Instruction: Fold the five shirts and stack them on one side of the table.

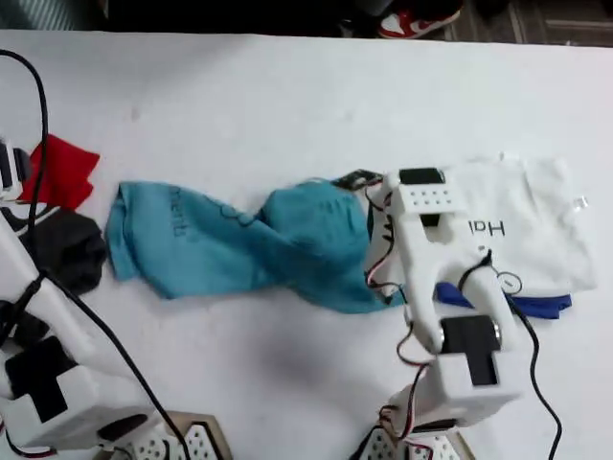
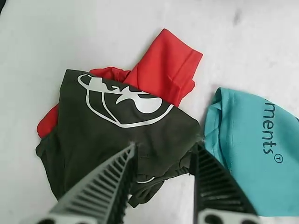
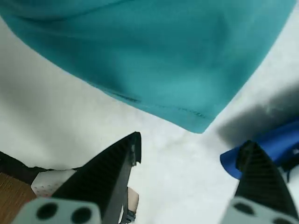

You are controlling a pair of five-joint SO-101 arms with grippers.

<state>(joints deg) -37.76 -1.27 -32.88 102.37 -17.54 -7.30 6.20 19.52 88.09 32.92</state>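
**Spread right tool (image 3: 191, 142) above the teal shirt (image 3: 154, 51) hem**

Closest to the right wrist lens, the right tool's two dark fingers (image 3: 112, 172) stand wide apart and hold nothing, over bare white tabletop (image 3: 70, 116). The teal shirt's stitched hem corner lies just past the fingertips. A fold of the blue shirt (image 3: 275, 144) sits beside one finger.

In the high view, the right arm (image 1: 436, 259) rises from 5 o'clock. Its wrist hangs over the place where the teal shirt meets the white shirt (image 1: 536, 230). The teal shirt lies crumpled and twisted from the centre toward 9 o'clock, with dark lettering near its 9 o'clock end. The white shirt lies flat at 3 o'clock, and its dark lettering is partly hidden by the arm. The blue shirt is under it, with an edge showing along the white shirt's 6 o'clock side.

The left arm (image 1: 48, 383) stands at 7 o'clock. The left tool (image 2: 165, 147) is also spread, with ribbed fingers (image 2: 107, 182) above the black shirt (image 2: 93, 140) and nothing between them. That shirt is bunched, bears a white outline graphic and overlaps the red shirt (image 2: 163, 65). Both lie at the tabletop's 9 o'clock edge, the red one toward 12 o'clock of the black. The teal shirt's end lies just beside the black shirt, and I cannot tell whether they touch.
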